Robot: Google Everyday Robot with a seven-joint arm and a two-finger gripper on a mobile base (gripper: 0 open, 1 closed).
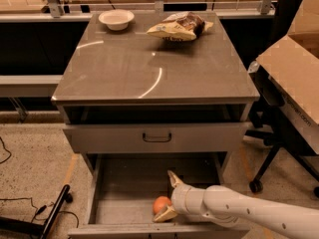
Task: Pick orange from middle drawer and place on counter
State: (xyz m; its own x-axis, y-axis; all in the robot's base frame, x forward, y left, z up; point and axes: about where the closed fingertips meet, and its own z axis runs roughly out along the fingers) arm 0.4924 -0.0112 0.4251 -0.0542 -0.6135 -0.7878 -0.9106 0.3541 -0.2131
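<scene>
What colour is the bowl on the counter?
The bowl is white, camera view; tool sits in the open drawer beside the orange.

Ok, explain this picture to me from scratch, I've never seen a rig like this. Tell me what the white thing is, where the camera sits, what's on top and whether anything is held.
There is one camera, looking down at a metal drawer cabinet from the front; where it is mounted isn't known. The white tube at lower right is the robot's arm, ending in a two-finger gripper. It reaches into the open middle drawer, with its fingers spread open on either side of the orange. The orange appears to rest on the drawer floor, so nothing is held yet. On the counter sit a white bowl and a snack bag, both at the back. The drawer front above is closed.
</scene>
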